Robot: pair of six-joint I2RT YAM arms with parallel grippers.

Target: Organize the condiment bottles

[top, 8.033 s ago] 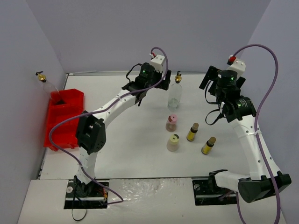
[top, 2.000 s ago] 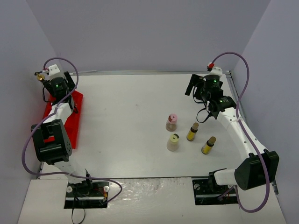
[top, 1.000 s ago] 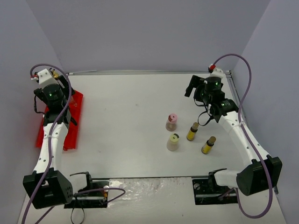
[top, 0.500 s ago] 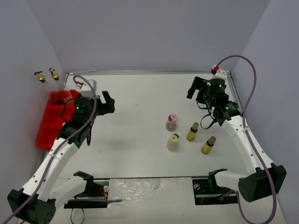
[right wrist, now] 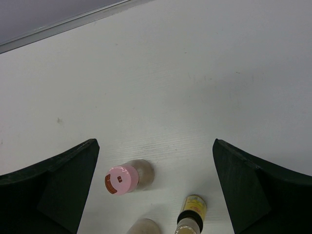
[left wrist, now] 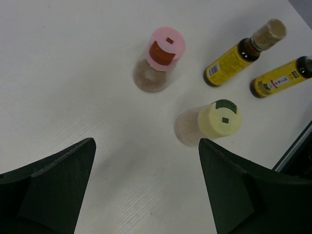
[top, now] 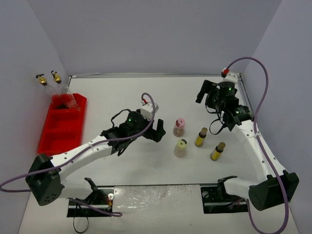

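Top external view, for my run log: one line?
left jaws open; right jaws open; two clear gold-spouted bottles in red plastic bin

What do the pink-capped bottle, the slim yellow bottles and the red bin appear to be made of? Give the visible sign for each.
Pink-capped bottle: probably translucent plastic or glass, since the beige-brown body looks see-through; matte pink cap, likely plastic.
Slim yellow bottles: material unclear under glossy printed labels; the dark neck hints at tinted glass.
Red bin: likely moulded plastic, with uniform colour and formed compartments.

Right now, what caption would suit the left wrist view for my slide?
Left gripper, jaws open, above pink-capped bottle, yellow-capped bottle and two slim yellow bottles standing on the white table.
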